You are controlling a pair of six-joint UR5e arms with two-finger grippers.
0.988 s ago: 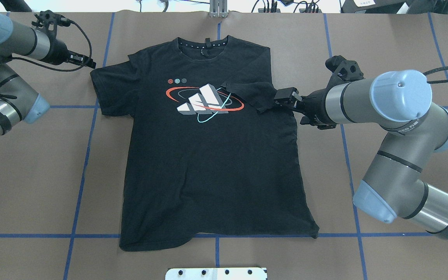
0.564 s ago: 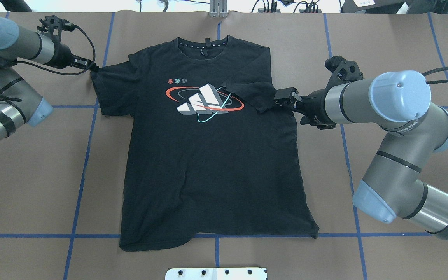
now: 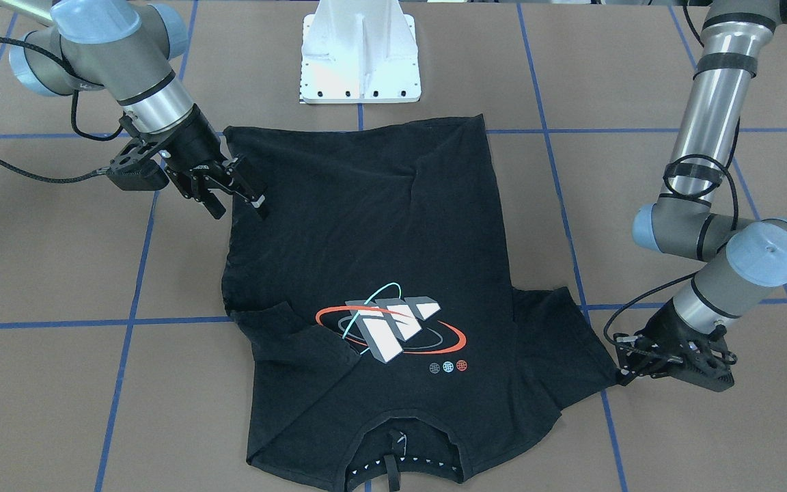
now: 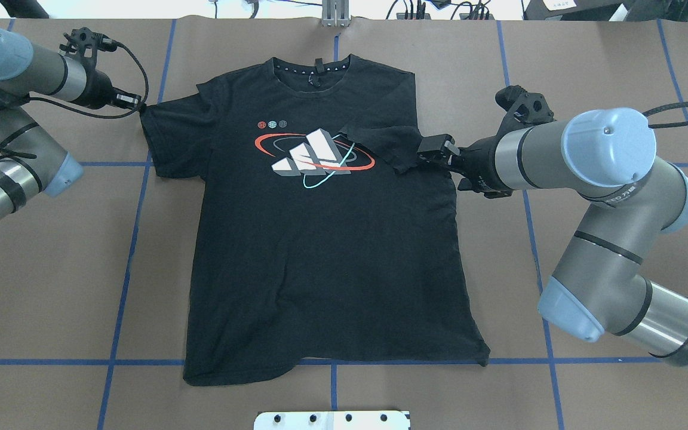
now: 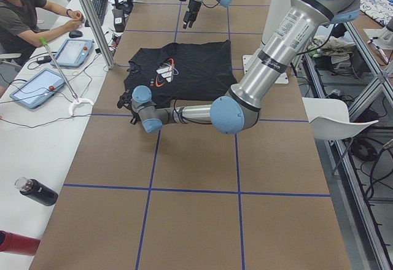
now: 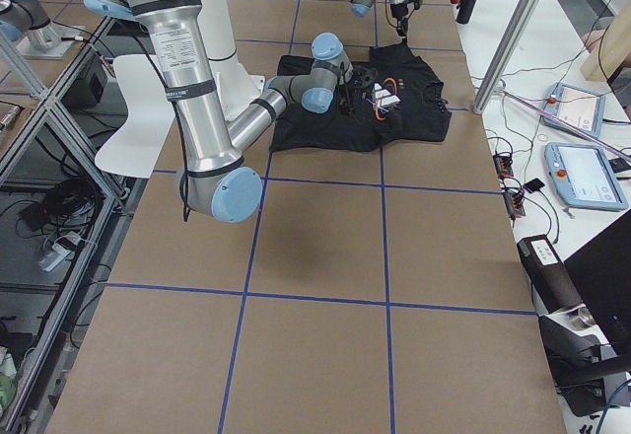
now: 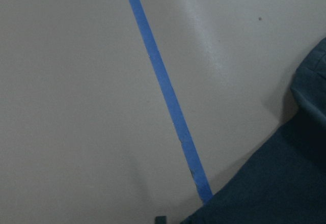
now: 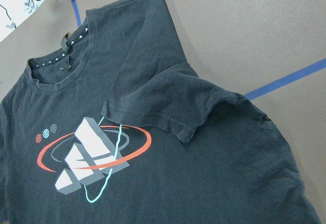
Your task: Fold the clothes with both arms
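I have the black T-shirt (image 4: 320, 251) lying flat on the worktop (image 4: 51, 269), chest graphic (image 4: 311, 156) up, and its sleeve (image 4: 383, 146) on my right arm's side is turned in over the graphic's edge. My right hand (image 3: 233, 195) sits at the shirt's side edge by that sleeve, fingers spread and empty. My left hand (image 4: 139, 106) touches the tip of the other sleeve, and it is closed.
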